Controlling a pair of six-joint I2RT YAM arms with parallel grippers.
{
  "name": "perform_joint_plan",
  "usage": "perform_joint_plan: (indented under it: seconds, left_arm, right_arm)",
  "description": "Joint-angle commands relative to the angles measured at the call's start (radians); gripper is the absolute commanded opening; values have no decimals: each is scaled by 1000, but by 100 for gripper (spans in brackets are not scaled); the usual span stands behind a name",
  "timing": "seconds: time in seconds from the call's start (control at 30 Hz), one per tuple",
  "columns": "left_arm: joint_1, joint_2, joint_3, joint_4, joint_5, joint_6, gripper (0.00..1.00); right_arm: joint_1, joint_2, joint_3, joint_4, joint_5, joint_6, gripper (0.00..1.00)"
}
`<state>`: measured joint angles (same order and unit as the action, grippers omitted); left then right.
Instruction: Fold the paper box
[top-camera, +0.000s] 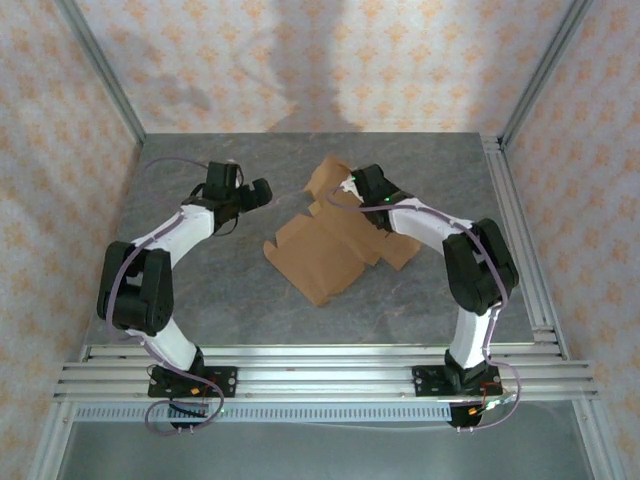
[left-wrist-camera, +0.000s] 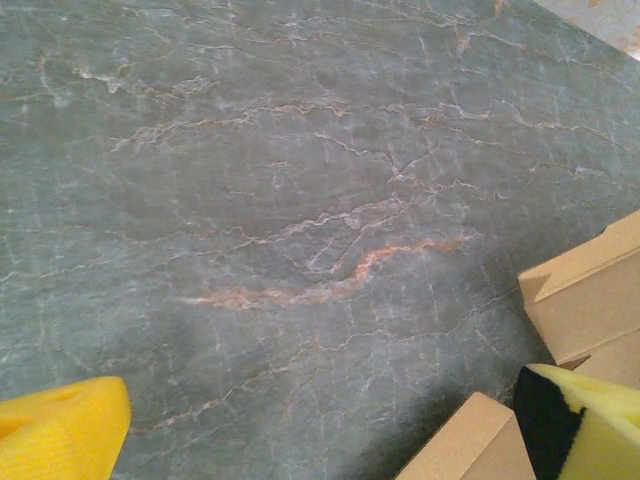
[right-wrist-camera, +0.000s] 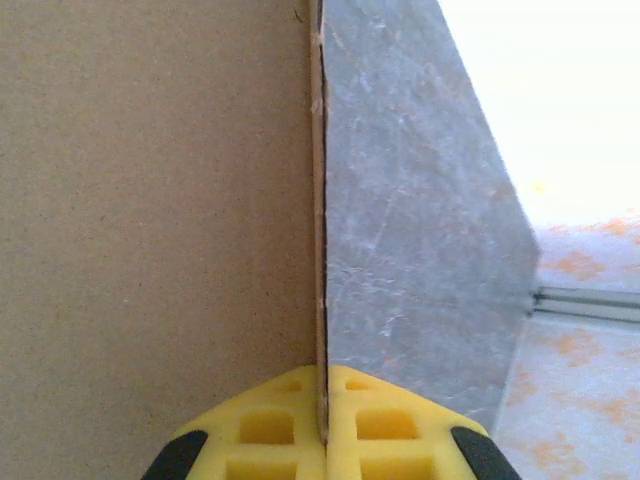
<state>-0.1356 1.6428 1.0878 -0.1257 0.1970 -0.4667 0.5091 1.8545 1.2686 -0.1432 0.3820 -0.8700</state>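
Top external view: the left gripper gapes wide and empty. Near its right side the plain brown die-cut cardboard paper box lies mostly flat on the grey marbled table. Further right, the right gripper pinches tight on one raised edge of it. Folding looks barely begun, with most walls left to raise.

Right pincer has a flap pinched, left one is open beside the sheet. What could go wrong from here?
1. The right pincer grips the paper box by one thin flap edge; a pull could tear it or slip off.
2. The left pincer is open, holding nothing, so the sheet is unpinned and may slide across the table instead of creasing.
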Motion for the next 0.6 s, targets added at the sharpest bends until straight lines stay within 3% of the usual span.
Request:
perform_joint_plan:
  seconds: [0.0, 0.4, 0.57]
  left_arm:
    - [14, -63, -13, -2, -32, 2, 100]
    - [68, 47, 24, 88, 84, -61, 100]
    - [70, 95, 75, 85, 128, -49, 100]
  right_arm:
    - [24, -39, -65, 216, 100, -159, 0]
    - [129, -6, -233, 659, 194, -448, 0]
    - [147, -10, -267, 741, 216, -517, 0]
